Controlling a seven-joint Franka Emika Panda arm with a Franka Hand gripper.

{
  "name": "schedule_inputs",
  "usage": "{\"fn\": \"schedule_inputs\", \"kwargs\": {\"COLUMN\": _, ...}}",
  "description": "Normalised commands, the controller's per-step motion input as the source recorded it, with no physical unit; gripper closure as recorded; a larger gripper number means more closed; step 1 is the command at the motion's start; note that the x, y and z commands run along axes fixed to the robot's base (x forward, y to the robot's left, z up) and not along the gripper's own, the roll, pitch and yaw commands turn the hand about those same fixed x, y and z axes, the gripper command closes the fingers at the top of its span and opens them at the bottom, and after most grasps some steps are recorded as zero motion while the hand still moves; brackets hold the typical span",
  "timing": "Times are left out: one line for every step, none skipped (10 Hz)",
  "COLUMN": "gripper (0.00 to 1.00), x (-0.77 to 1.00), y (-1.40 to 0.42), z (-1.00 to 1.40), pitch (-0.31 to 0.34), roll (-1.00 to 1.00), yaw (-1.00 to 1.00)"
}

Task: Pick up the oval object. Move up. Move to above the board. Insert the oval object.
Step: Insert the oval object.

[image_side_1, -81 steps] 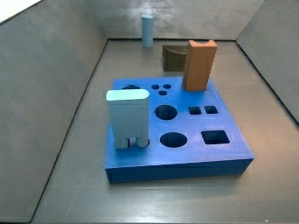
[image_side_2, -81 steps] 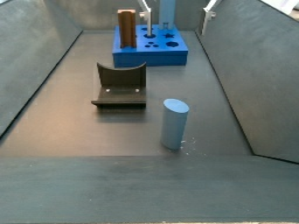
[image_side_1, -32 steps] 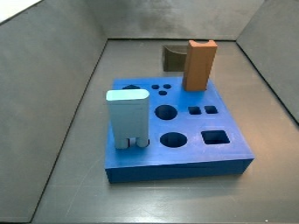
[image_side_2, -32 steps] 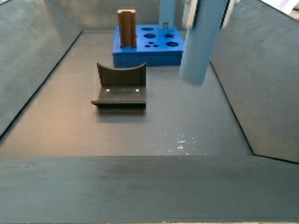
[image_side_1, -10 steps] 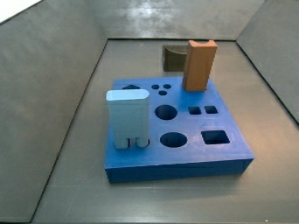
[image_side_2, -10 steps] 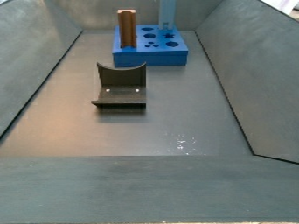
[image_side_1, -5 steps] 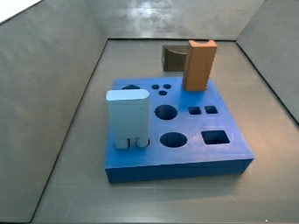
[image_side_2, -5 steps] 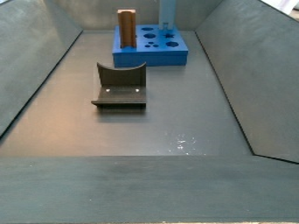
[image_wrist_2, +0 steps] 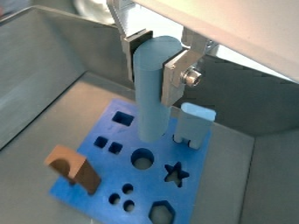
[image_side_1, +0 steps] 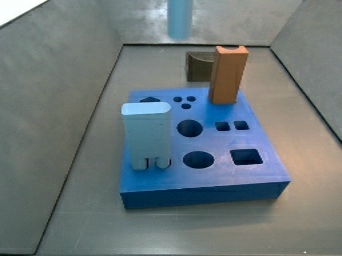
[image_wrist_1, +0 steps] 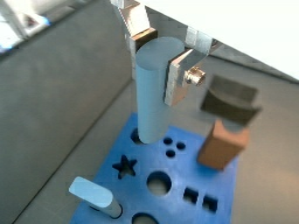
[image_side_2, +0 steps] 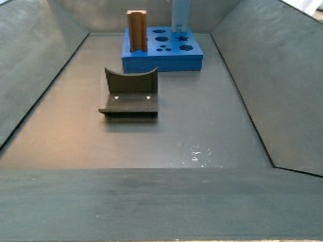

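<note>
My gripper [image_wrist_1: 160, 57] is shut on the oval object [image_wrist_1: 155, 96], a slim light-blue peg held upright between the silver fingers [image_wrist_1: 181, 74]. It hangs high above the bright-blue board [image_wrist_1: 140, 157], near its far edge. Both wrist views show this grasp; the gripper [image_wrist_2: 158, 57], the peg [image_wrist_2: 155, 92] and the board [image_wrist_2: 146, 188] below appear there too. In a side view only the peg's lower end [image_side_1: 179, 18] shows at the top edge, well above and behind the board [image_side_1: 207, 190]. The gripper itself is out of view in both side views.
A pale-blue rectangular block [image_side_1: 144, 135] stands in the board's near-left corner. An orange-brown block [image_side_1: 229, 75] stands at its far right. The dark fixture [image_side_2: 128, 93] stands on the floor beyond the board [image_side_2: 161, 63]. Grey walls enclose the floor.
The peg's lower end has come into a side view at the top edge; half a second ago it was out of view. Nothing on the board moved.
</note>
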Motion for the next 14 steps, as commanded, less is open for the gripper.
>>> {"fn": "schedule_inputs", "kwargs": {"gripper": 1.00, "x": 0.24, "y": -0.45, "z": -0.51, "pitch": -0.001, "roll": 0.02, "yaw": -0.61}}
{"fn": "schedule_inputs", "kwargs": {"gripper": 1.00, "x": 0.10, "y": -0.50, "z": -0.45, "pitch": 0.094, "roll": 0.09, "yaw": -0.52}}
{"fn": "schedule_inputs", "kwargs": {"gripper": 1.00, "x": 0.17, "y": -0.54, "z": -0.46, "pitch": 0.119, "roll": 0.13, "yaw": -0.41}}
{"fn": "schedule_inputs", "kwargs": {"gripper": 1.00, "x": 0.32, "y": -0.56, "z": -0.48, "pitch": 0.144, "roll": 0.20, "yaw": -0.24}}
{"fn": "schedule_inputs", "kwargs": {"gripper": 1.00, "x": 0.37, "y": -0.53, "z": -0.53, "pitch": 0.123, "roll": 0.25, "yaw": -0.23}}
{"fn": "schedule_inputs", "kwargs": {"gripper": 1.00, "x": 0.11, "y": -0.28, "z": -0.28, "pitch": -0.007, "roll": 0.08, "yaw": -0.80}}
{"fn": "schedule_inputs", "kwargs": {"gripper": 1.00, "x": 0.00, "y": -0.11, "z": -0.19, "pitch": 0.000, "roll": 0.00, "yaw": -0.99}}
{"fn": "schedule_inputs", "kwargs": {"gripper": 1.00, "x": 0.00, "y": -0.10, "z": -0.19, "pitch": 0.000, "roll": 0.00, "yaw": -0.99}}
{"fn": "schedule_inputs", "kwargs": {"gripper": 1.00, "x": 0.00, "y": -0.08, "z": -0.21, "pitch": -0.006, "roll": 0.00, "yaw": -0.99}}
{"fn": "schedule_inputs", "kwargs": {"gripper": 1.00, "x": 0.00, "y": -0.07, "z": -0.22, "pitch": -0.010, "roll": 0.00, "yaw": -1.00}}
{"fn": "schedule_inputs", "kwargs": {"gripper": 1.00, "x": 0.17, "y": -0.10, "z": -0.24, "pitch": -0.001, "roll": 0.02, "yaw": -0.85}}
{"fn": "schedule_inputs", "kwargs": {"gripper": 1.00, "x": 0.45, "y": -0.16, "z": -0.23, "pitch": 0.000, "roll": 0.02, "yaw": -0.59}}
{"fn": "schedule_inputs", "kwargs": {"gripper": 1.00, "x": 0.71, "y": -0.24, "z": -0.20, "pitch": 0.000, "roll": 0.01, "yaw": -0.33}}
{"fn": "schedule_inputs", "kwargs": {"gripper": 1.00, "x": 0.77, "y": -0.25, "z": -0.21, "pitch": 0.000, "roll": 0.00, "yaw": -0.28}}
